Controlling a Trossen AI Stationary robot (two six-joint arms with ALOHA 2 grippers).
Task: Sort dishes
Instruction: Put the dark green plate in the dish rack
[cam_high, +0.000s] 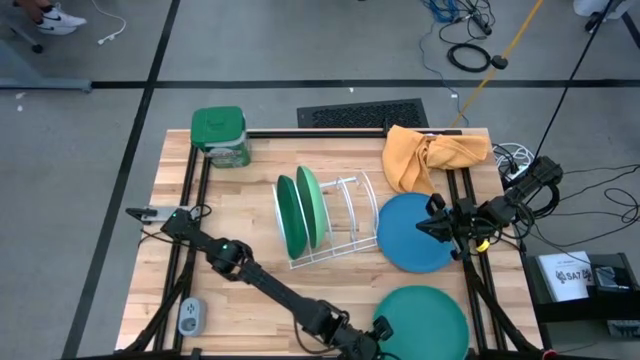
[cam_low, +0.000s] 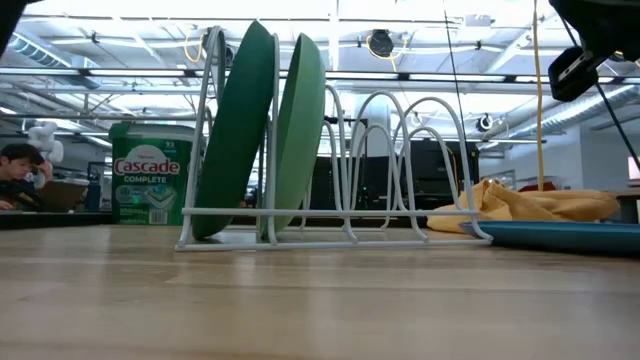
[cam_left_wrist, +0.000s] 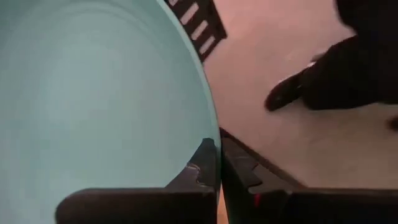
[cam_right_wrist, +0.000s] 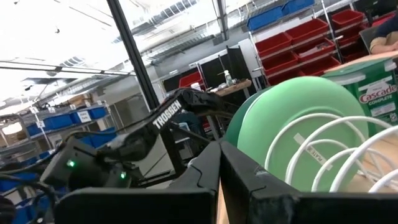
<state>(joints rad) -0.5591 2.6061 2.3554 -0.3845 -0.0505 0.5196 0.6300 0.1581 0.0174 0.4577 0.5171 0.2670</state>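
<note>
A dark green plate (cam_high: 289, 215) and a light mint green plate (cam_high: 308, 207) stand on edge in the white wire rack (cam_high: 345, 228); they also show in the low view (cam_low: 240, 130) (cam_low: 298, 135). A blue plate (cam_high: 410, 235) lies flat on the table right of the rack. A teal plate (cam_high: 428, 315) is at the near edge. My left gripper (cam_high: 378, 333) is shut on the teal plate's left rim. My right gripper (cam_high: 436, 224) is shut and empty, raised over the blue plate's right part, pointing toward the rack. My left gripper pinches the teal plate's rim (cam_left_wrist: 210, 148) between its two fingers, one on each face of the plate. The fingers come from the table's left side. Whether the plate is clear of the table cannot be told.
A green-lidded Cascade container (cam_high: 220, 135) stands at the far left. A yellow cloth (cam_high: 432, 155) lies at the far right, behind the blue plate. A small grey device (cam_high: 190, 318) lies near left. Cables (cam_high: 515, 158) hang off the right edge. A person (cam_low: 20, 172) sits beyond the table.
</note>
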